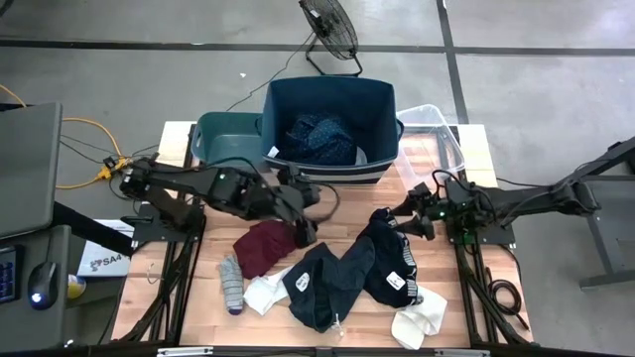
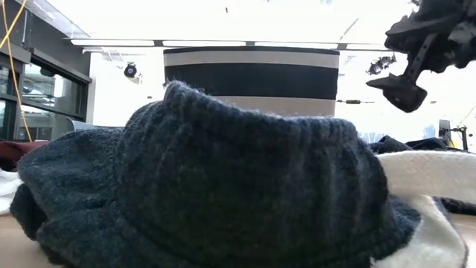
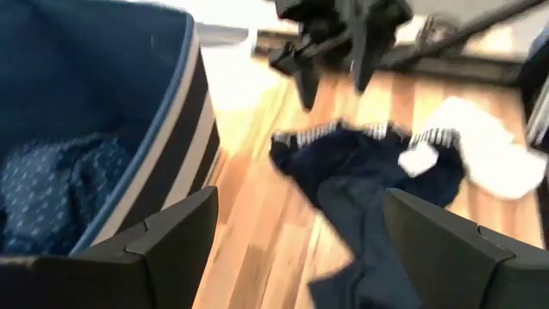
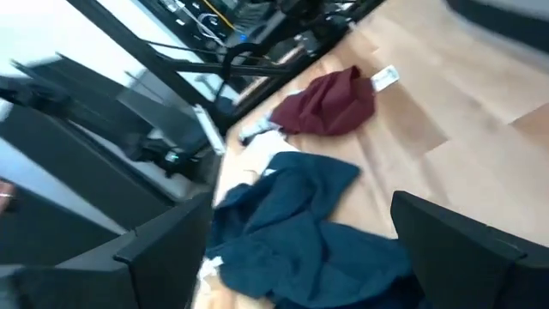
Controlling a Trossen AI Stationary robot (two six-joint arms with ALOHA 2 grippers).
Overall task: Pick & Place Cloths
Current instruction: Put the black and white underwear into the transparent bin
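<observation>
- A grey concrete floor (image 1: 556, 89) with dark seams surrounds the wooden worktop (image 1: 189, 288).
- A black floor fan (image 1: 330, 30) stands behind the worktop.
- Yellow cables (image 1: 84, 149) trail across the floor.
- Bright strip lights (image 2: 223, 42) line the white ceiling.

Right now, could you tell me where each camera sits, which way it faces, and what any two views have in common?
High view: overhead, slanting down on the table, both arms and the navy bin.
Low view: table-top height, level, blocked by a dark charcoal garment; one gripper hangs top right.
Left wrist view: past the open left gripper at the bin and a black garment.
Right wrist view: past the open right gripper toward the maroon cloth.
Shared: high and right wrist views show the maroon cloth.
</observation>
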